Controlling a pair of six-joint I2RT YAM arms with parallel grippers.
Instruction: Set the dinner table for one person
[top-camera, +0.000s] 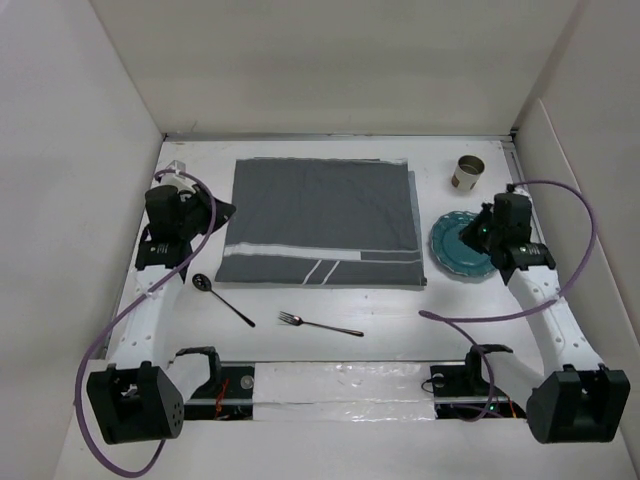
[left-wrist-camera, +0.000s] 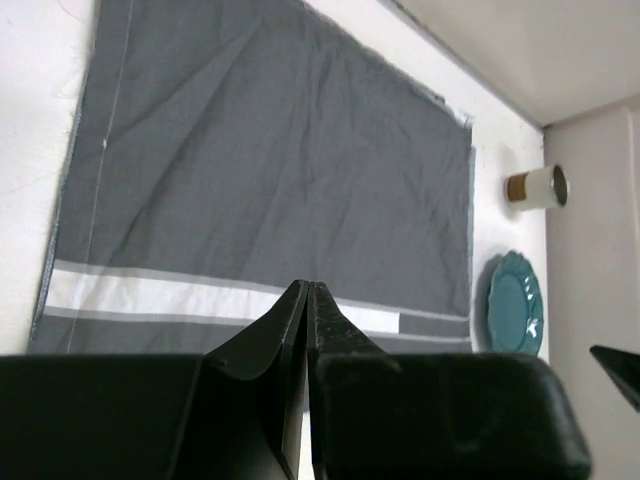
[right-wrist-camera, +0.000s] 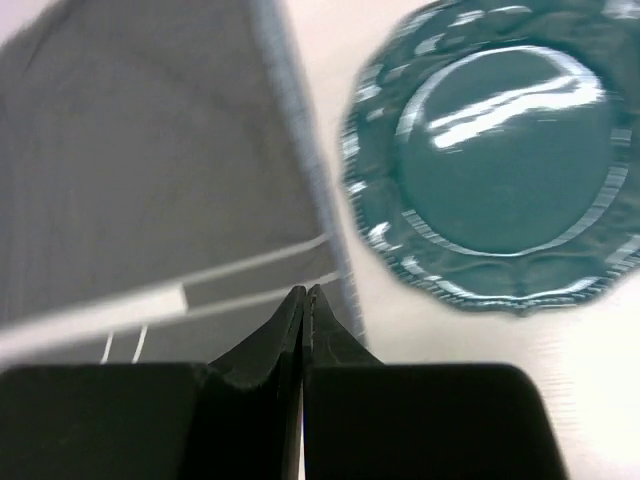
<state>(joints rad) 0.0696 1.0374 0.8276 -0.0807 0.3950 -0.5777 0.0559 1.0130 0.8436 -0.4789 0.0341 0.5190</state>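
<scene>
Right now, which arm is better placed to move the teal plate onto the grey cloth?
Probably the right: the right claw hangs at the teal plate's edge. The left claw sits at the grey cloth's opposite side, with the whole cloth between them.

A dark grey cloth (top-camera: 320, 222) with white stripes lies flat in the middle. A round blue-green plate (top-camera: 450, 252) sits just beside its right edge. A small white cup (top-camera: 468, 173) sits farther back, near the plate. In front of the cloth lie a spoon (top-camera: 222, 299) on the left and a fork (top-camera: 320, 324) to its right, not touching.
</scene>
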